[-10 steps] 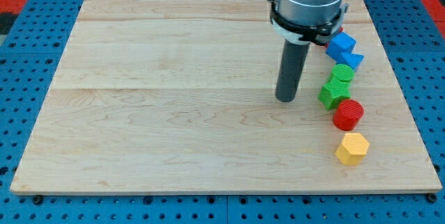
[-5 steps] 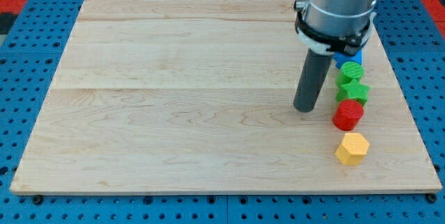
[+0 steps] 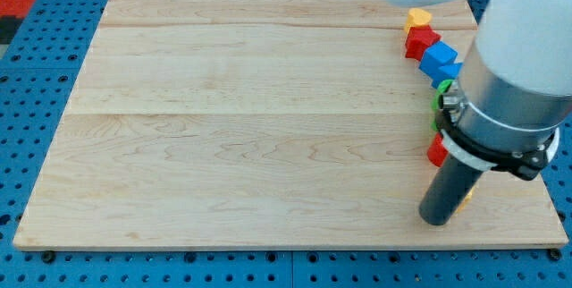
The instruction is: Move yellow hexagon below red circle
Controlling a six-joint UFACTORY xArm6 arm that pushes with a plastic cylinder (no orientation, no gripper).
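Observation:
My tip (image 3: 436,220) rests on the wooden board (image 3: 250,127) near its bottom right corner. The rod and arm body cover most of the yellow hexagon; only a sliver of it (image 3: 466,196) shows at the rod's right side, touching or very close to the rod. The red circle (image 3: 435,151) sits just above the tip, its right part hidden by the arm. The hexagon's sliver lies below the red circle and a little to the right.
A slanting line of blocks runs up the right side: a green block (image 3: 439,102) mostly hidden by the arm, a blue block (image 3: 438,59), a red block (image 3: 420,42) and a yellow block (image 3: 416,18). The board's right and bottom edges are close.
The rod has moved right and down, from left of the green blocks to below the red circle, and now covers the yellow hexagon. The top blocks have come into sight.

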